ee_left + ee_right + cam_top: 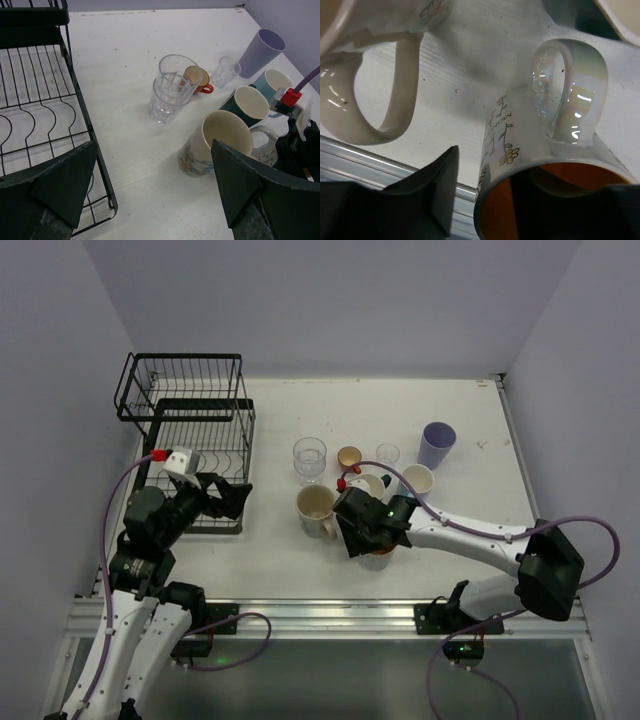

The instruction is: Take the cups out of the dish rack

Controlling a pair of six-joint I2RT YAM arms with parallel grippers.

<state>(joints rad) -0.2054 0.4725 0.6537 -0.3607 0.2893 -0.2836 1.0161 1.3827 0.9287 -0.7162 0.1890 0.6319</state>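
Spreads left gripper (pixel 154 172) wide, nothing between the jaws. Straddles mug (pixel 515 135) wall with right gripper (pixel 520 205), seemingly unclamped.

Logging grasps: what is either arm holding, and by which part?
Left gripper: nothing, jaws open. Right gripper straddles the orange-lined mug at its rim, but a gap beside one finger leaves the hold unclear.
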